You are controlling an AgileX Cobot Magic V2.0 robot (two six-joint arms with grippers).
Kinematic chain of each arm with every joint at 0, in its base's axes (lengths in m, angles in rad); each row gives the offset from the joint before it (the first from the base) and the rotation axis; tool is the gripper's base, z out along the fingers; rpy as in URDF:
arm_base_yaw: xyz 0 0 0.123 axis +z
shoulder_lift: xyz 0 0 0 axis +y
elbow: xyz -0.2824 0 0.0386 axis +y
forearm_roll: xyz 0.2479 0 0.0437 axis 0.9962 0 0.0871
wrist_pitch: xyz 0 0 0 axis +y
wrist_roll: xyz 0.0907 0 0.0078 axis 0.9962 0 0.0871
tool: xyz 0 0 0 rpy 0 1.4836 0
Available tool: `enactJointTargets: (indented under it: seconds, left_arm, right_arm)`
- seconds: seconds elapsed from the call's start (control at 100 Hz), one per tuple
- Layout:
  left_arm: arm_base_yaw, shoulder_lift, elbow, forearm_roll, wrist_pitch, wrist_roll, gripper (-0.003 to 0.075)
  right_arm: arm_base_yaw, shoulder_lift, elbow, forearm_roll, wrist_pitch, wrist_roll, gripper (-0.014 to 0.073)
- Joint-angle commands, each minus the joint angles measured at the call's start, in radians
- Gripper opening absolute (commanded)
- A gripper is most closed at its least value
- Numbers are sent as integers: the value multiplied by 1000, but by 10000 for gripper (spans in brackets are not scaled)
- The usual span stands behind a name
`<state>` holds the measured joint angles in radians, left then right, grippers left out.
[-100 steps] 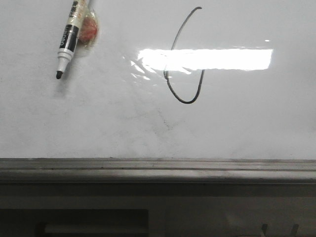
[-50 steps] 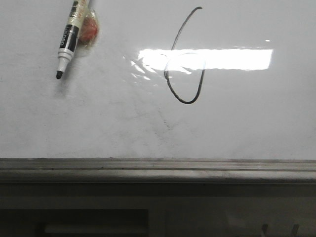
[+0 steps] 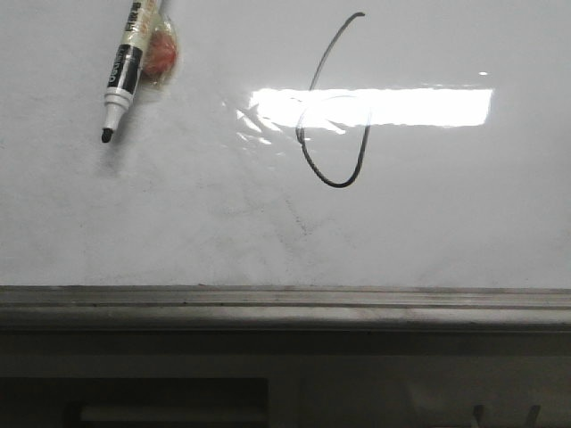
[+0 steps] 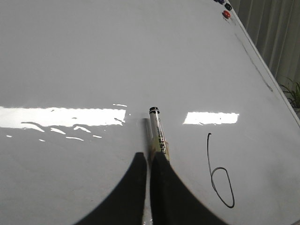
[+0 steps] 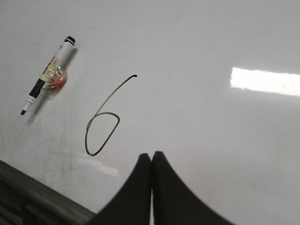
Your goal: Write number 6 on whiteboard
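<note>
The number 6 point(image 3: 339, 185) is a thin dark line on the whiteboard point(image 3: 446, 214), its loop top lost in the glare. It also shows in the left wrist view point(image 4: 209, 150) and the right wrist view point(image 5: 114, 89). An uncapped marker point(image 3: 125, 62) lies against the board to the upper left of the 6, with a red blob point(image 3: 161, 55) in clear wrap beside it. My left gripper point(image 4: 147, 157) is shut, and the marker point(image 4: 159, 136) runs out from behind its fingertips. No gripper is around the marker point(image 5: 49, 70) in the right wrist view. My right gripper point(image 5: 151, 155) is shut and empty, off the board below the 6.
A grey metal rail point(image 3: 285, 303) runs along the board's bottom edge and shows in the right wrist view point(image 5: 37, 197). Small round magnets point(image 4: 226, 14) sit at the board's far corner. Faint grey smudges point(image 3: 294, 223) lie below the 6.
The marker and the 6 have not moved. A faint arc of the loop's top shows inside the glare now, where it did not a second ago.
</note>
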<state>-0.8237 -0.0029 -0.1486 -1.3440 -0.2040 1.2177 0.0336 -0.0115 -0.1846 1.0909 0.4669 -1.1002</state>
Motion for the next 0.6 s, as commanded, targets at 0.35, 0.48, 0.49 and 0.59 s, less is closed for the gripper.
enactJointTargets:
  seconds: [0.35,0.48,0.49,0.59]
  left_arm:
    - [60,60,18,377,-29,-194,-20]
    - [209,98,68,784,-48,-607,-20]
    - [226,98,73,811,-48,-657,-20]
    - [332,87,110,1099,-46,-942,-20]
  right_arm:
    - [-6,-8,-24,38,-49,-12,-54]
    - [-6,-8,-24,38,-49,-12,-54]
    - [-6,-8,-24,38,-49,-12,-54]
    - [-6,-8,-24,38,-49,-12,-54]
